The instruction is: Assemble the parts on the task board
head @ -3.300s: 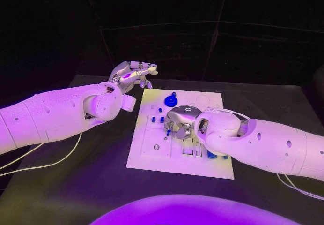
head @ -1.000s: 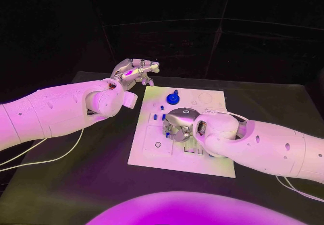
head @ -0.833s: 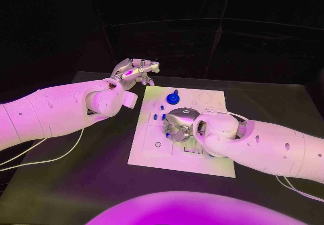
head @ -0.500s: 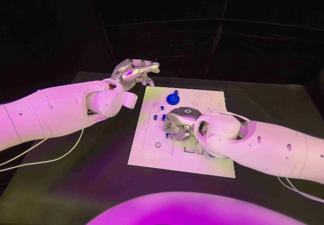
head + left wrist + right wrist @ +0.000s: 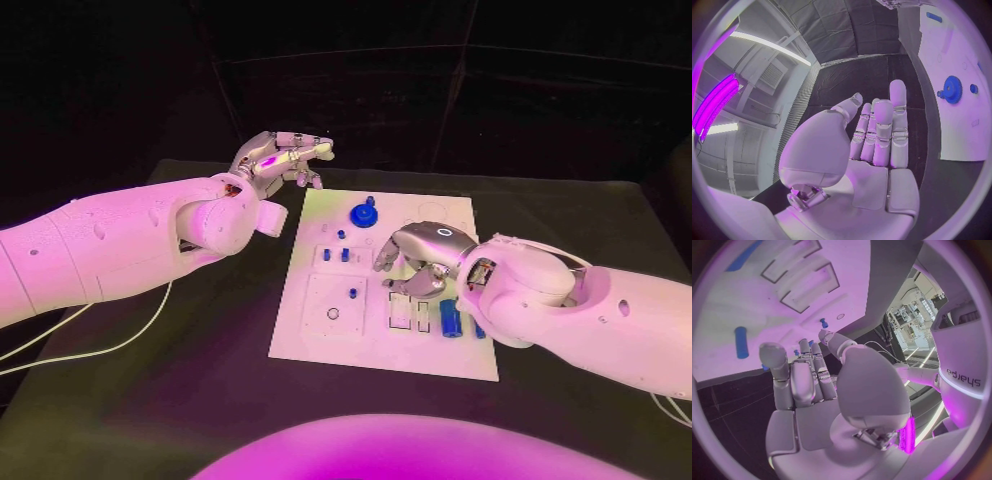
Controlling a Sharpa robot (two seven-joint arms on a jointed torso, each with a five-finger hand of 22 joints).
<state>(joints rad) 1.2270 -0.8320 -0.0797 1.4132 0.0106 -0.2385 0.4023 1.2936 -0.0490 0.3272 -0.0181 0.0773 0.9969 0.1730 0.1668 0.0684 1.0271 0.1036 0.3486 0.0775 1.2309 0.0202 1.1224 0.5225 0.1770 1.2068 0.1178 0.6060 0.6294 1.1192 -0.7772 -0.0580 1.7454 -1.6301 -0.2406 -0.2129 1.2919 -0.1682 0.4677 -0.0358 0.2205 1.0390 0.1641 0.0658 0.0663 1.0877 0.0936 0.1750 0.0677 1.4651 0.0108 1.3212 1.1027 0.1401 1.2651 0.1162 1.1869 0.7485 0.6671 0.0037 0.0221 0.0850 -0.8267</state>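
I log: board (image 5: 325,330), matt white plastic; parts (image 5: 449,318), smooth blue plastic; gear (image 5: 365,214), blue plastic; table (image 5: 188,380), matt black cloth; hands (image 5: 421,262), glossy silver metal look.

Dim purple light, dark surroundings; wrist views fisheye-bent.

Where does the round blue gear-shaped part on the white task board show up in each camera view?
Head view: round blue gear-shaped part near the board's far edge.
Left wrist view: the same part, to the right of the left hand's fingers.
Right wrist view: cannot tell.
Shared landmark: white task board.
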